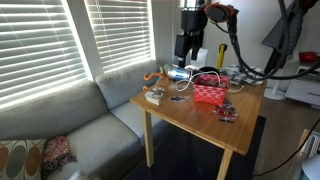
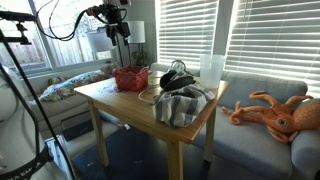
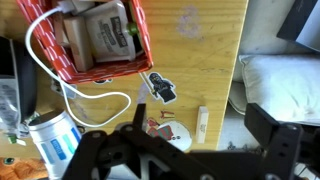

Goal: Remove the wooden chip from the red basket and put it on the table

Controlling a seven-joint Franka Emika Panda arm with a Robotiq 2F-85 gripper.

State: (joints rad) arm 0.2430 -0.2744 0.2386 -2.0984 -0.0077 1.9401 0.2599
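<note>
The red basket (image 3: 95, 66) stands on the light-wood table (image 3: 200, 40) and fills the top left of the wrist view. It also shows in both exterior views (image 1: 208, 92) (image 2: 130, 78). Inside it a flat tan-brown piece (image 3: 72, 35), apparently the wooden chip, lies beside a packet with a dark grey-brown label (image 3: 108, 28). My gripper (image 3: 200, 140) is open and empty. It hangs well above the table, off to the side of the basket (image 1: 186, 50) (image 2: 120, 30).
A white cable (image 3: 95, 97), a blue-white can (image 3: 55, 140), a black-white sticker (image 3: 160, 88), a round white sticker (image 3: 172, 137) and a small pale stick (image 3: 201, 125) lie on the table. A pillow (image 3: 280, 80) lies past the table edge. Grey cloth (image 2: 182, 103) and an orange plush (image 2: 275, 112) are nearby.
</note>
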